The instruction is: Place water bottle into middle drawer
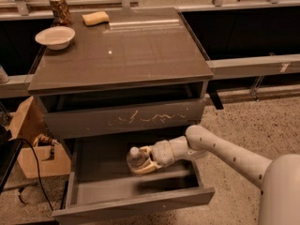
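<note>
Grey cabinet top carries a bowl, can and sponge; the hand sits in the open drawer below.

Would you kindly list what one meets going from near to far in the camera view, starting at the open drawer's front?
middle drawer front panel → water bottle, held by the gripper inside that drawer → scratched drawer front → white bowl → patterned can

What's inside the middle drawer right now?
The water bottle, held by the gripper, is inside the middle drawer. Grey floor shows around them. The floor beneath them is covered, and the drawer's rear is hidden under the scratched drawer front.
</note>
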Controlling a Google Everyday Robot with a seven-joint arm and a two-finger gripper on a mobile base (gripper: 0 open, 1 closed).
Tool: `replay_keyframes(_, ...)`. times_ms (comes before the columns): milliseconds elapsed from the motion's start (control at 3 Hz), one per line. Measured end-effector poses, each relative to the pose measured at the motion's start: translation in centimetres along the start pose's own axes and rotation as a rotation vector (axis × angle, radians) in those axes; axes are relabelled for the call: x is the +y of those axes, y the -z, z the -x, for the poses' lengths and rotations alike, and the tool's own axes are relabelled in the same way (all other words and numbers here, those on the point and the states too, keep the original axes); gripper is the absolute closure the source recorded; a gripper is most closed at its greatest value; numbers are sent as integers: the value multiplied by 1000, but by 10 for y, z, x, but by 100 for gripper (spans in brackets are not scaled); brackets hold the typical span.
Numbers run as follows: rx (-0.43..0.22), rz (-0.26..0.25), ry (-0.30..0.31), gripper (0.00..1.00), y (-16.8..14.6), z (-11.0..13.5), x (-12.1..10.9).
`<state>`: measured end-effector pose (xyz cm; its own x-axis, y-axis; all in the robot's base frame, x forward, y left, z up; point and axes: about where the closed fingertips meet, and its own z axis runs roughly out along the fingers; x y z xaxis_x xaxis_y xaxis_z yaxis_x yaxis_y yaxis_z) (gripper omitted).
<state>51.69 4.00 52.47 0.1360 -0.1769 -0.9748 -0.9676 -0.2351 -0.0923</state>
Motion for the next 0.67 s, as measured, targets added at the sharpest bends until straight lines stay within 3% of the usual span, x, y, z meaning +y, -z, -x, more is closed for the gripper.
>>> replay_keyframes(333,-45,3,13,100,-31,-38,-5)
replay_keyframes(667,-50,10,13,100,-36,-41,-6)
